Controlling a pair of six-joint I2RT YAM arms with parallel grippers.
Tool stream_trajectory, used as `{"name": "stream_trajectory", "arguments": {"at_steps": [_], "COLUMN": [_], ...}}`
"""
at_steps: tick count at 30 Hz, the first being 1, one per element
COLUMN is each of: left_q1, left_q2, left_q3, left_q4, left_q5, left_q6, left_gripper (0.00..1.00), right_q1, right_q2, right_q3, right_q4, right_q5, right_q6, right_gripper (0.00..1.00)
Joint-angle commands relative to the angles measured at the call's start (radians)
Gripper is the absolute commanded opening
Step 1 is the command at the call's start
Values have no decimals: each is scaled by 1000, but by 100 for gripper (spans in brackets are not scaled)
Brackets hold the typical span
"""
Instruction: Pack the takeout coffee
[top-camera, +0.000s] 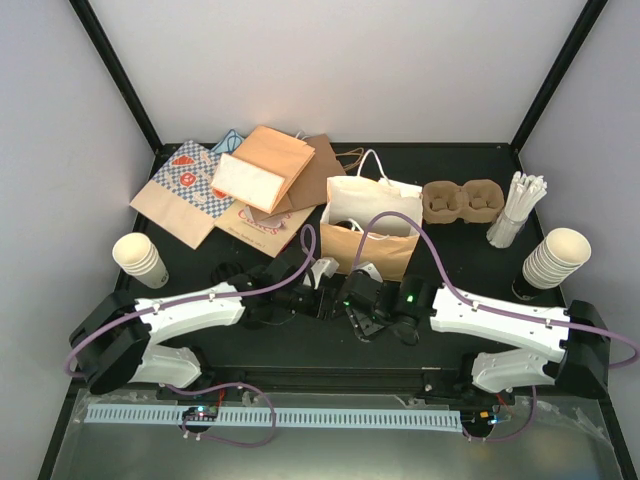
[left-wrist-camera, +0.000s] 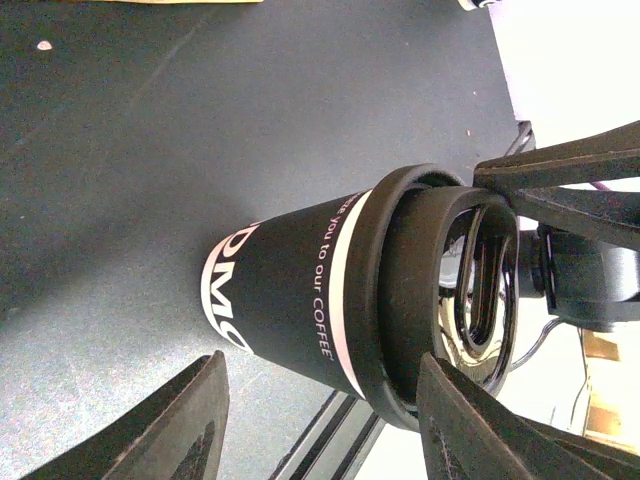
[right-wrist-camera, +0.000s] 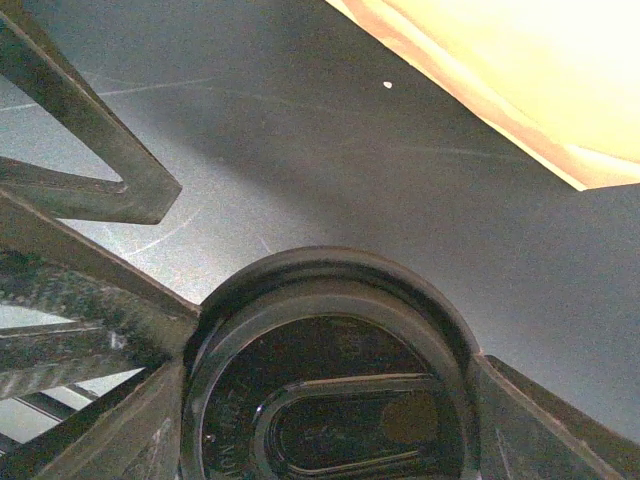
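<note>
Coffee cup (left-wrist-camera: 290, 290) with black lid (left-wrist-camera: 400, 300) is waiting between both claws, by the paper bag (top-camera: 365, 235).
Left claw (left-wrist-camera: 322, 365) is hanging half open around its body; right claw (right-wrist-camera: 335, 400) is spreading wide around the lid; gripping, I cannot tell. Probably light, squashy: hold gently under the rim.

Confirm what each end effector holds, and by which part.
Cannot be told. The right end effector flanks the black lid at its rim; the left end effector straddles the dark cup at its body, gap visible on one side.
</note>
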Motion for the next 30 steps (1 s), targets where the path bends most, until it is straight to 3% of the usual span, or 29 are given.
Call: {"name": "stream_trajectory", "arguments": {"at_steps": [1, 12, 16, 30], "left_q1": [-14, -16, -16, -19], "left_q2": [36, 121, 110, 75], "left_q3": [3, 33, 32, 55], "left_q4": [66, -75, -71, -59], "left_q5": [63, -26, -24, 11], "left_q6": [-13, 3, 5, 9], "left_gripper": [55, 53, 53, 53], "right_q1": [5, 5, 6, 5], "right_q2": [-11, -22, -67, -95], "right_q3": [-18, -18, -2, -23], "right_q4": [14, 5, -4, -45], "right_q5": [-6, 0, 12, 17], "right_q6": [0, -7, -8, 5], "right_gripper": [76, 77, 87, 92]}}
